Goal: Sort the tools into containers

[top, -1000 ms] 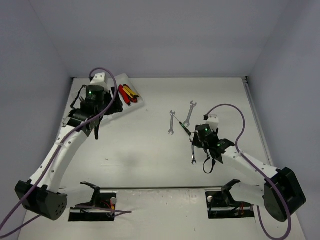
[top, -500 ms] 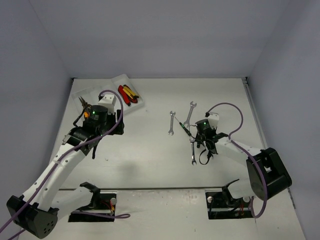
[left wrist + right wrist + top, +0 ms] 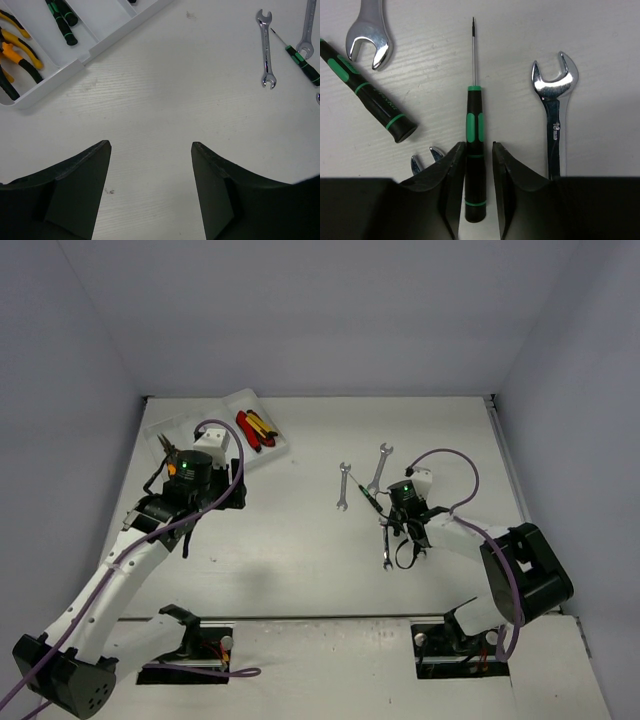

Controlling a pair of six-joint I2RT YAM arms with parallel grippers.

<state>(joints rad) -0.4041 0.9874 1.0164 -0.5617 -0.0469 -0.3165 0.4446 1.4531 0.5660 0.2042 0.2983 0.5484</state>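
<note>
Looked like a robotics lab test cell rather than a home or a shop. Was closed in by plain pale panels (image 3: 320, 310) standing at the far, left and right edges of a bare white table (image 3: 300, 550). Had two white-and-black arms (image 3: 120, 560) bolted at the table's near edge, trailing purple cables (image 3: 455, 455). Held only a white tray (image 3: 228, 400) at the table's far left and a few hand tools (image 3: 343, 486) near its middle, under flat, even light

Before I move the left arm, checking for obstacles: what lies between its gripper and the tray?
Only bare table, as the left wrist view shows, between left gripper and tray.
</note>
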